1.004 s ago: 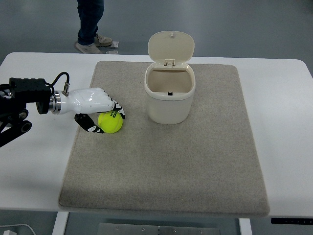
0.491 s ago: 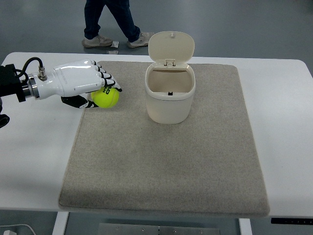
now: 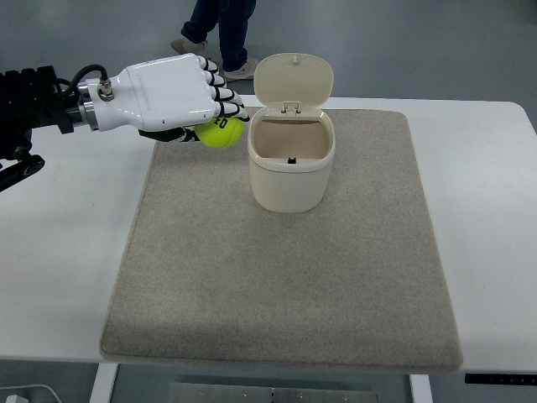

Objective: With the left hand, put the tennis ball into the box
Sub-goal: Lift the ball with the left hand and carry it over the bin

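My left hand point(image 3: 210, 113) is raised above the mat's far left part, its white fingers curled around a yellow-green tennis ball point(image 3: 220, 133). The ball hangs just left of the cream box point(image 3: 290, 168), close to its rim and apart from it. The box stands upright on the mat's far middle with its hinged lid point(image 3: 294, 77) flipped up and back, and its inside looks empty. The right arm is out of view.
A grey mat point(image 3: 285, 277) covers most of the white table point(image 3: 59, 277). A person's legs and shoes point(image 3: 220, 38) show on the floor beyond the table's far edge.
My left hand has lifted the ball off the mat and carried it up and to the right, toward the box. The person behind the table has walked to the right.
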Robot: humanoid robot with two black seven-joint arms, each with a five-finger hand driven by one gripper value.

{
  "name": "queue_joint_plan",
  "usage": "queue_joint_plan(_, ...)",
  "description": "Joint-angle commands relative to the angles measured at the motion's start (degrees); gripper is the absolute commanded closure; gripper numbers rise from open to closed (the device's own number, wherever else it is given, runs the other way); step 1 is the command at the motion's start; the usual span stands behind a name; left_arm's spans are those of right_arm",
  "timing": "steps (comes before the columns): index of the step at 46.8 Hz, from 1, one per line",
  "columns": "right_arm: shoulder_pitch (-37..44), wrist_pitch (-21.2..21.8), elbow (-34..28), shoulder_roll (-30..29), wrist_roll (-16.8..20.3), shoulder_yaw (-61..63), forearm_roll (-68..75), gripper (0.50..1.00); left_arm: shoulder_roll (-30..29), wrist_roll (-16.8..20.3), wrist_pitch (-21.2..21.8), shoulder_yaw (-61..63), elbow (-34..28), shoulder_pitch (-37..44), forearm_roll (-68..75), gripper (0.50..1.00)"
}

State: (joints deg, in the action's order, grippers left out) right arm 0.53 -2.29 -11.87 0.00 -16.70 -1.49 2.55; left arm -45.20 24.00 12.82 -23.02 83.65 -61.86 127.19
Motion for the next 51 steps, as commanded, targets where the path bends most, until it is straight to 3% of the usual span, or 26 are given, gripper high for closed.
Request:
queue_joint_plan(1, 0.00, 0.00, 0.00, 0.00, 0.00, 0.00, -0.09, 0.562, 1.34, -0.10, -0.16, 0.52, -0.24, -1.33, 1.13, 1.000)
queue_joint_plan(27, 0.00, 0.00, 0.00, 0.00, 0.00, 0.00, -0.01, 0.562, 14.70, -0.45, -0.60, 0.87, -8.58, -2.75, 2.81, 1.000)
queue_joint_plan(32, 0.00, 0.00, 0.00, 0.00, 0.00, 0.00, -0.01, 0.562, 16.11, -0.45, -0.60, 0.78, -9.81, -2.74, 2.81, 0.832)
queue_joint_plan(34, 0.00, 0.00, 0.00, 0.00, 0.00, 0.00, -0.01, 0.562, 16.55, -0.45, -0.60, 0.78, -10.34, -2.74, 2.81, 0.791)
queue_joint_plan(51, 0.00, 0.00, 0.00, 0.00, 0.00, 0.00, -0.01, 0.562, 16.46, -0.54, -0.52, 0.78, -10.78, -2.48, 2.81, 0.727)
